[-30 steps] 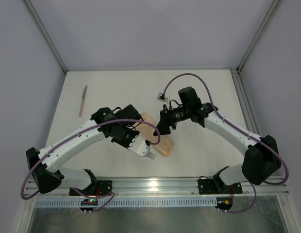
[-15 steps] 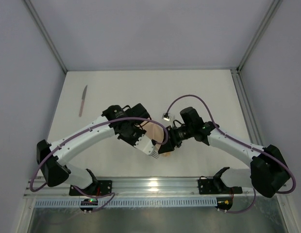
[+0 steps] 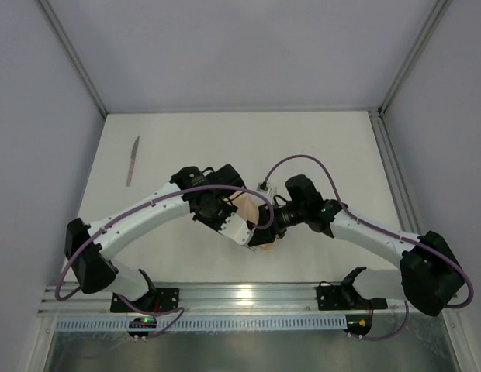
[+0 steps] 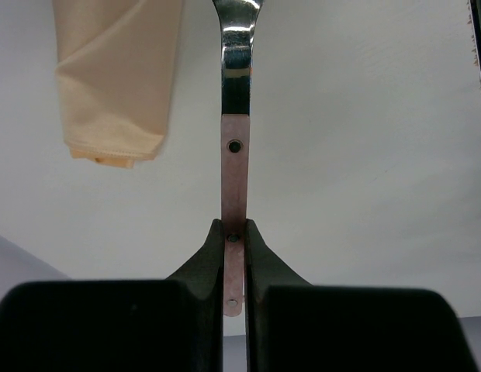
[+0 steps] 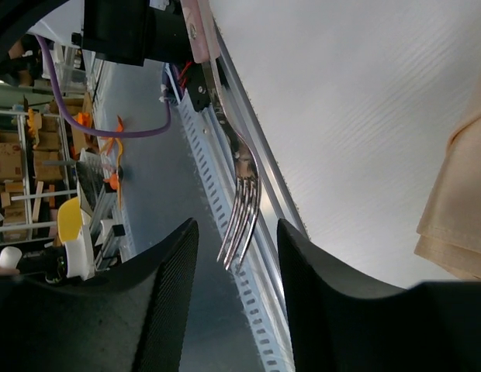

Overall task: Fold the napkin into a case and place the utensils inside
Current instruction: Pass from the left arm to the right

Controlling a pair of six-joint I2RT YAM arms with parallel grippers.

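Case (image 4: 116,77): flat on the worktop (image 3: 333,147), near the front edge at centre, between the two wrists. The top view gives only a peach sliver of it, with both arms over the rest. Left wrist view shows one end: soft matte peach cloth, layered folds, blunt squared tip, top cut off by the frame. Right wrist view catches only a folded edge at the right border.

Fork (image 4: 235,155): pale pink flat handle with dark rivets and a shiny steel neck. Head is out of frame in the left wrist view. Right wrist view has what that one lacks: four curved, polished tines pointing down-left. In the top view the fork is barely readable under the left wrist.

Left end effector (image 4: 235,232): clamped on the fork handle near its butt end, dark fingers pinching both narrow edges. Fork runs straight out, just beside the case; can't tell if it touches the cloth.

Right end effector (image 5: 237,256): jaws partly apart, nothing gripped. Tines show in the gap between its fingers, but depth is unclear, so I can't tell if they are inside the gap or beyond it. Its position over the case only reads from the top view.

Knife (image 3: 133,160): only in the top view, alone at far left of the worktop, well apart from everything. Slim, pinkish handle, grey blade.

Slotted metal rail (image 5: 252,310) and a purple cable (image 5: 109,128) sit behind the tines.
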